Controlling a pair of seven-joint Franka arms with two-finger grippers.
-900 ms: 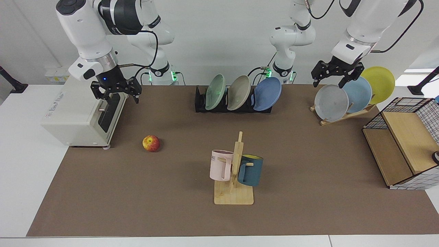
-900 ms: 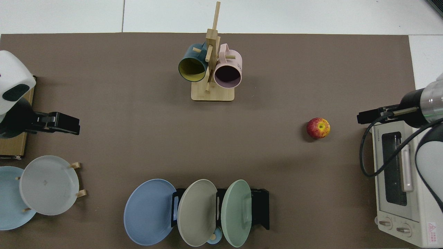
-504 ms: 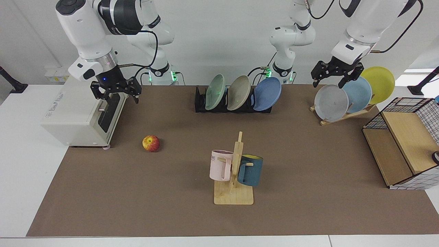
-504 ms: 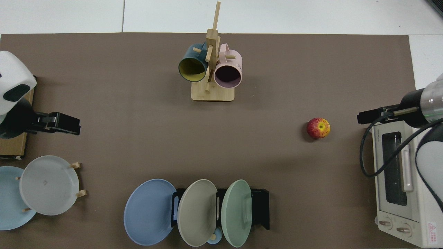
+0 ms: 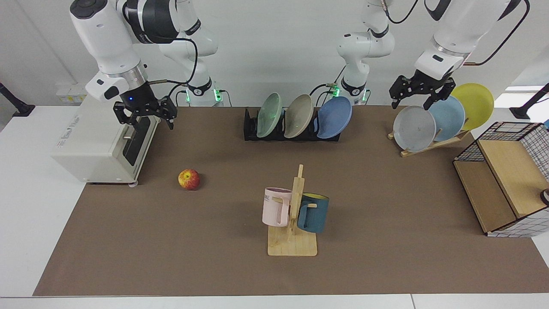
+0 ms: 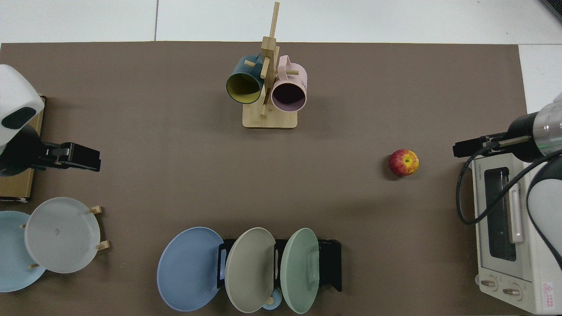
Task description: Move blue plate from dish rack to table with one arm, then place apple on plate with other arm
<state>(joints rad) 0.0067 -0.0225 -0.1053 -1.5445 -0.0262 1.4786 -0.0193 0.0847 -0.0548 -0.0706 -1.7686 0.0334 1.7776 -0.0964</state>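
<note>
The blue plate leans in the dish rack; the apple lies on the table. The left gripper hovers above the grey plate, jaws spread. The right gripper hangs over the toaster oven, jaws spread.

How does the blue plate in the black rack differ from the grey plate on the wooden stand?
The blue plate is periwinkle blue; the grey plate is pale grey. The blue one stands at the end of the black dish rack, to the right of two others in the facing view; the grey one leans frontmost on the wooden stand. Both are round, tilted and untouched.

Blue plate upright in dish rack; apple on table.
</note>
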